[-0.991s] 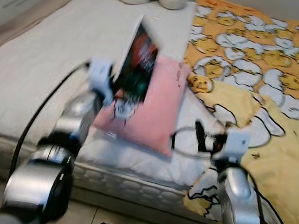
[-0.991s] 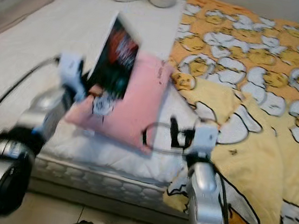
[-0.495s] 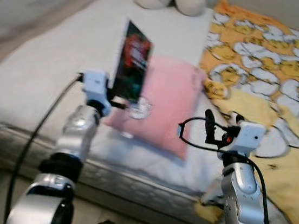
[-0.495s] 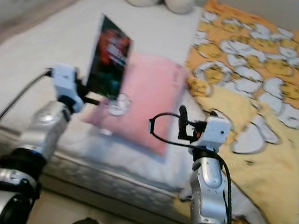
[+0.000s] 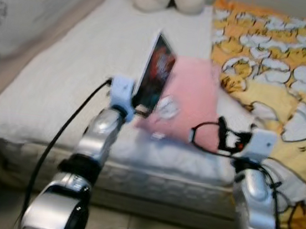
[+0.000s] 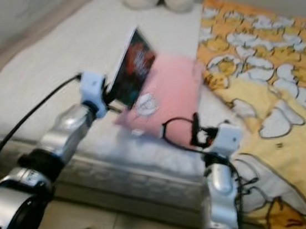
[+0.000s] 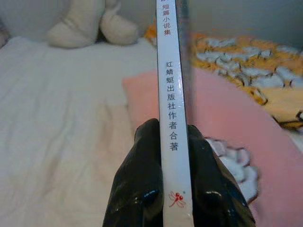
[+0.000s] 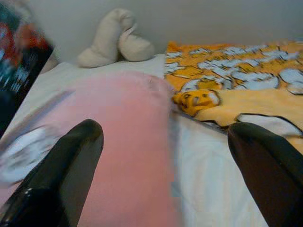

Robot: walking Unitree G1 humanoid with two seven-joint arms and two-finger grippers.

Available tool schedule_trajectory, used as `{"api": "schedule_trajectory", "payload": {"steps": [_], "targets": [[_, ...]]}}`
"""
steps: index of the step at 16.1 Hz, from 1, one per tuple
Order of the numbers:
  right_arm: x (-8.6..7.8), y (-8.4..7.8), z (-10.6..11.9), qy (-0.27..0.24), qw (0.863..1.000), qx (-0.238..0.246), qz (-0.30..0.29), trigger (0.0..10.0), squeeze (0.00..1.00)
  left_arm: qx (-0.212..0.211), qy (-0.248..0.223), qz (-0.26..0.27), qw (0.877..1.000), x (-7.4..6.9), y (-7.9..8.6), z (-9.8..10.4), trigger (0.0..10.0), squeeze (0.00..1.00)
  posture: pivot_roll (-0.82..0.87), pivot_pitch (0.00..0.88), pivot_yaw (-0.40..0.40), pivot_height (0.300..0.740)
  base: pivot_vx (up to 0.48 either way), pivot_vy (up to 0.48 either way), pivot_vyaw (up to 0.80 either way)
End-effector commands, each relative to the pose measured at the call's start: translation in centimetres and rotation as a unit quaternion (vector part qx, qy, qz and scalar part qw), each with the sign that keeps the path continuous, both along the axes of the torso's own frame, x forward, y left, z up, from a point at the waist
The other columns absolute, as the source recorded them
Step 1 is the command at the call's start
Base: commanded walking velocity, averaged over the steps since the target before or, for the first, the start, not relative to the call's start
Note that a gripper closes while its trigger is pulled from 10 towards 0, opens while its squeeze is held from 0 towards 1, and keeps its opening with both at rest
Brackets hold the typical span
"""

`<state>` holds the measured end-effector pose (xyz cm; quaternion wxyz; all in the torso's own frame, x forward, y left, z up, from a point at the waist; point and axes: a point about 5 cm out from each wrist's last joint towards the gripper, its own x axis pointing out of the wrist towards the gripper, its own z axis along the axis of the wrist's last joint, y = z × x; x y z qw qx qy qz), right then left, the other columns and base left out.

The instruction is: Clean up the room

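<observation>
My left gripper (image 7: 175, 142) pinches the paperback book (image 5: 155, 73) by its spine at frame centre, above the pink pillow (image 5: 191, 99); stiff, light, probably slick-covered; right gripper (image 8: 165, 161) spread.

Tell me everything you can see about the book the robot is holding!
The book is thin, with a dark cover showing blurry red and green and a white spine printed with Chinese characters and a small red dragonfly. The left gripper pinches its lower end between two black fingers, shut on it. It stands on end, leaning a little, held up above the pink pillow on the white bed.
</observation>
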<state>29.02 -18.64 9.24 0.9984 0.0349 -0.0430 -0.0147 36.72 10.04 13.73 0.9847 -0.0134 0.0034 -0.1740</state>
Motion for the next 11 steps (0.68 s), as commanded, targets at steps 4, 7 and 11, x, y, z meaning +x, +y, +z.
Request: {"api": "schedule_trajectory", "payload": {"steps": [4, 7, 11], "targets": [[0.1, 0.7, 0.8, -0.013, 1.000, -0.008, 0.025, 10.0, 0.00, 0.001, 0.001, 0.022, 1.000, 0.1, 1.4, -0.5, 10.0, 0.00, -0.01, 0.000, 0.019, 0.740, 0.000, 0.480, 0.00], [-0.1, 0.3, 0.0, 0.005, 1.000, -0.008, 0.022, 10.0, 0.00, -0.001, 0.003, 0.014, 1.000, 0.1, 1.0, -0.7, 10.0, 0.00, 0.01, 0.000, 0.011, 0.740, 0.000, 0.480, 0.00], [0.0, 0.3, 0.1, 0.005, 1.000, -0.012, 0.024, 10.0, 0.00, 0.011, 0.017, 0.029, 0.999, 0.2, 1.1, -1.3, 10.0, 0.00, -0.01, 0.000, 0.003, 0.740, 0.000, 0.480, 0.00]]}}
